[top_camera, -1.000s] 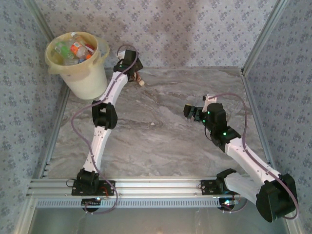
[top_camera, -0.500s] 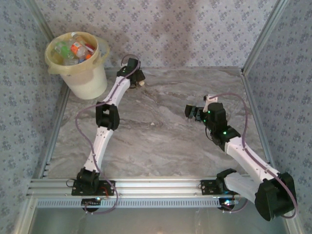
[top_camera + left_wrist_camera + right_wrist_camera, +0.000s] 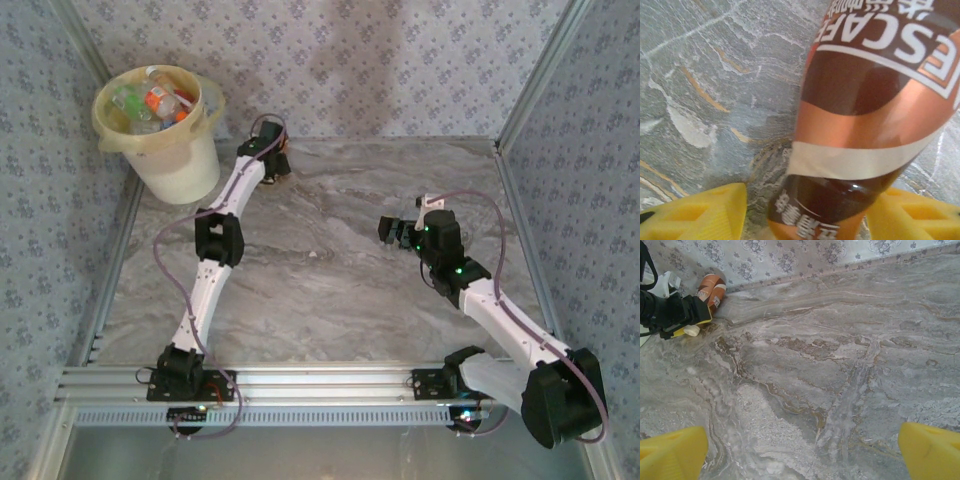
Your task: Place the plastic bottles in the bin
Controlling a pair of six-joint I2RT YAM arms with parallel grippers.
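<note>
At the far edge of the worktop [image 3: 330, 290], toward eleven o'clock in the top view, a brown-and-copper coffee bottle [image 3: 860, 115] lay on its side close to the back wall. The left end effector [image 3: 805, 215] sat low over it, its yellow fingers [image 3: 695, 212] apart and straddling the narrower end. A strip of bare marble showed at the left finger, while the right one was at or behind the bottle's flank. The grip did not look closed.

The bottle looked light and fairly stiff, but its glossy sleeve was probably slick and its round body likely to roll. A hold squarely across the body seemed safer than one on the tapering shoulder.

The bin [image 3: 185, 165] stood between nine and ten o'clock from the bottle, just beside the left arm, with other plastic bottles [image 3: 150, 100] inside it. The right end effector [image 3: 802, 450] hovered well apart at three o'clock, its fingers spread wide and holding nothing.
</note>
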